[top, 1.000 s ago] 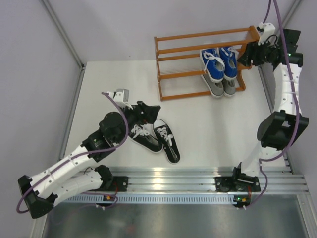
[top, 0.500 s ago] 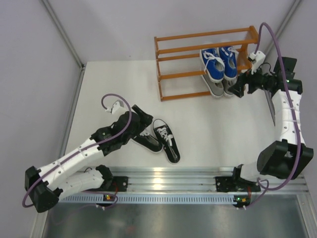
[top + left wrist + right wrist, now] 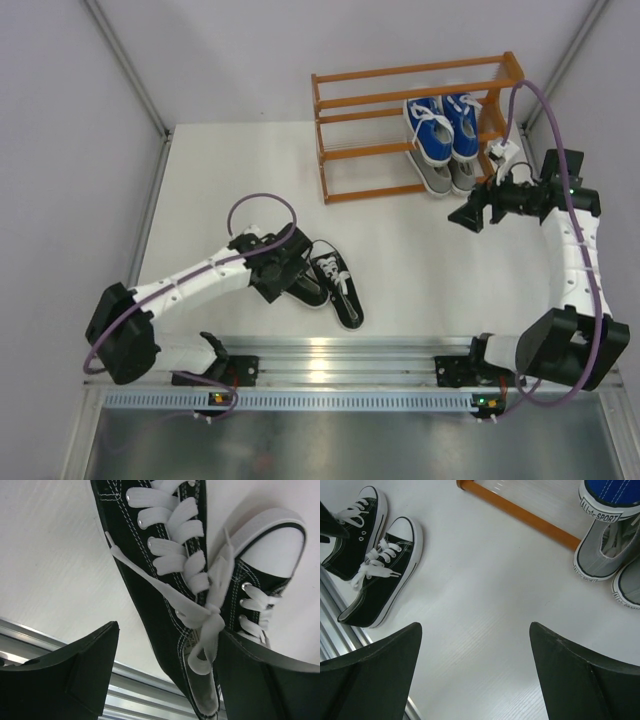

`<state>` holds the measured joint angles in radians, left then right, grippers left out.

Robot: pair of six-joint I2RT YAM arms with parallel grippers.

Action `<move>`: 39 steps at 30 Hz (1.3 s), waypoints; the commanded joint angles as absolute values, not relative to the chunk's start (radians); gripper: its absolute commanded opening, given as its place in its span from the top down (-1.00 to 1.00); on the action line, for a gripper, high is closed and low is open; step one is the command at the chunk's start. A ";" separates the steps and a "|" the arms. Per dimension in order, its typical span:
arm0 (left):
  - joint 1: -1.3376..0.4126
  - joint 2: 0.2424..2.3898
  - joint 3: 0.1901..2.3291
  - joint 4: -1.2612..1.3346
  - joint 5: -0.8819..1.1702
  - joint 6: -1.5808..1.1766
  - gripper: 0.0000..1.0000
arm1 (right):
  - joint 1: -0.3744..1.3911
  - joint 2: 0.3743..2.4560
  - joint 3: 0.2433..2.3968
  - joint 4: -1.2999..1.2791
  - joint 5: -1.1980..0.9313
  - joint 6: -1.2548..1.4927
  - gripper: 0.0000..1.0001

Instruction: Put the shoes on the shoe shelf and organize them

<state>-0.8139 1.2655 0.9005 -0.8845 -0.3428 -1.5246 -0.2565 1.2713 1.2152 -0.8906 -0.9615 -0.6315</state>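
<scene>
Altogether two blue shoes [image 3: 440, 128] and two grey shoes [image 3: 447, 177] are sitting on the slatted wooden shoe shelf [image 3: 400, 72]; two black shoes [image 3: 335, 285] are lying on the surface [image 3: 420, 260]. Only the right wrist view is showing the "ALL SPORT" heel label [image 3: 605, 515]. The left gripper [image 3: 167, 645], over black canvas and flat laces, and the right gripper [image 3: 475, 655] are both gaping wide, holding nothing.

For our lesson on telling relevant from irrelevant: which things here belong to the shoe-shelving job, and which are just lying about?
Job: shoe shelf; blue pair and grey pair, already shelved; black pair on the table; left gripper, open over one black shoe.

Lying about: nothing loose; only fixtures, the metal rail and purple cables.
</scene>
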 commanded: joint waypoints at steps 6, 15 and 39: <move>-0.709 1.385 0.871 -0.736 -0.305 -1.451 0.22 | -0.241 1.218 1.207 -0.880 -1.029 -0.658 -0.76; -0.699 1.143 0.965 -0.710 -0.376 -1.145 1.00 | -0.171 1.219 1.261 -1.110 -1.087 -0.860 -0.74; -0.735 1.925 2.411 -0.476 -0.239 -0.281 1.00 | -0.239 1.198 1.428 -0.830 -1.072 -0.497 -0.70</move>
